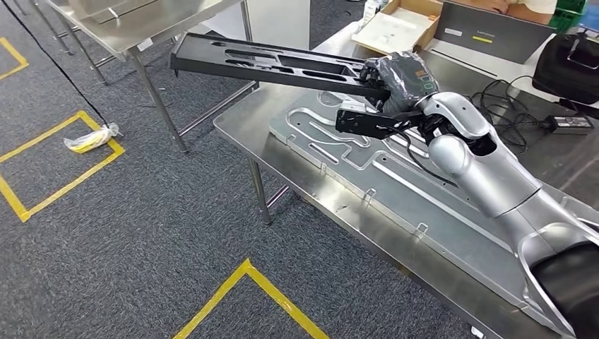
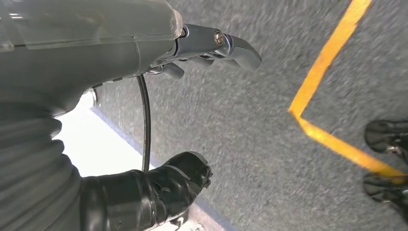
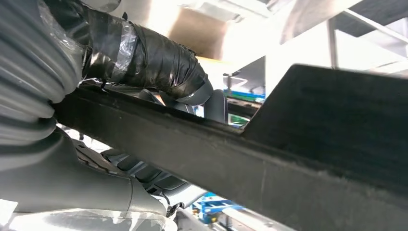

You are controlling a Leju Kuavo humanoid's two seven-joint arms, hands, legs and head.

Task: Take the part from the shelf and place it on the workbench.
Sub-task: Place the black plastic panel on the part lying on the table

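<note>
My right hand (image 1: 399, 78) grips one end of the long black slotted part (image 1: 268, 63). It holds the part level in the air, and the free end reaches out past the corner of the steel workbench (image 1: 332, 201) towards the aisle. In the right wrist view the part (image 3: 250, 163) runs across the frame, and my right hand (image 3: 120, 53) clamps its rim with the taped thumb (image 3: 163, 67) on top. My left hand (image 2: 110, 53) hangs over grey carpet with its fingers (image 2: 235, 45) apart and nothing in it.
A grey machined plate (image 1: 395, 187) covers much of the workbench. Behind it are a cardboard box (image 1: 399, 25), a black bag (image 1: 572, 63) and a cable with a power adapter (image 1: 568, 123). A second steel table (image 1: 127, 32) stands at the far left. A plastic wrapper (image 1: 92, 138) lies on the floor's yellow tape.
</note>
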